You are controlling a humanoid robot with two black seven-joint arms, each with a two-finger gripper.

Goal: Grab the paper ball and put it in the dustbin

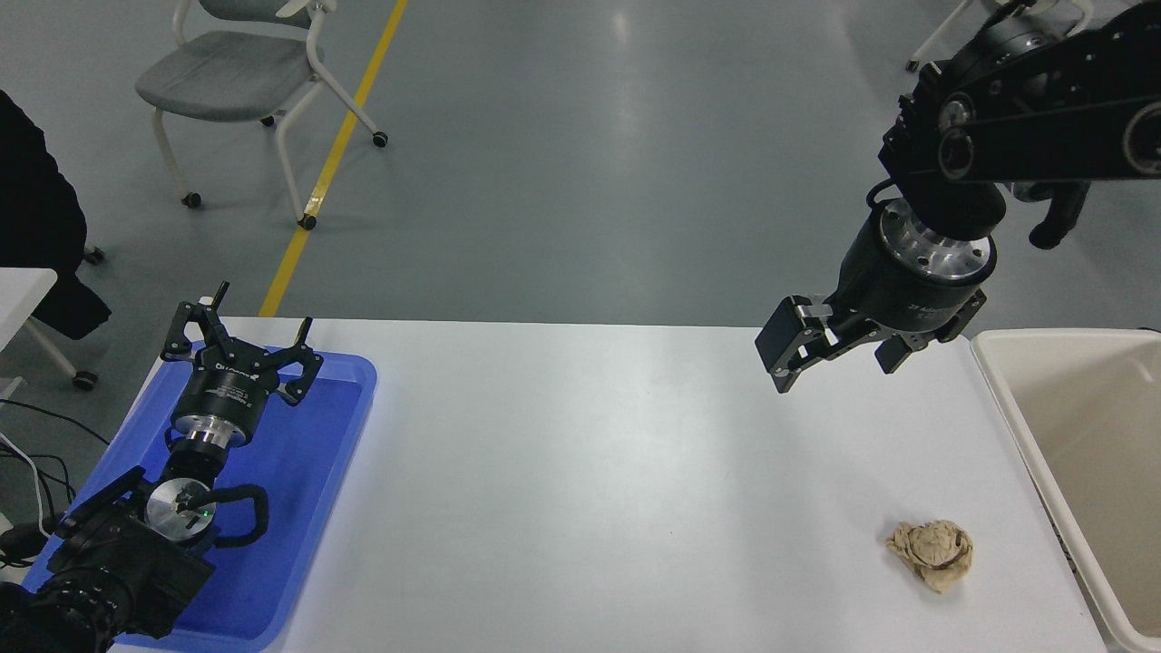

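Note:
The paper ball (932, 553), a crumpled tan wad, lies on the white table (580, 472) near its front right, just left of the dustbin. The dustbin (1009, 404), a cream tub with a thick rim, stands at the table's right edge, partly cut off by the picture. My right gripper (836, 363) hangs open and empty above the table's far right side, well behind and a little left of the paper ball. My left gripper (243, 334) is parked at the lower left, open and empty over the blue tray.
A flat blue tray (317, 472) lies on the table's left end under the left arm. Beyond the table are grey floor, a yellow floor line (331, 154) and a grey wheeled chair (236, 73). A dark-clothed person (36, 218) is at the left edge.

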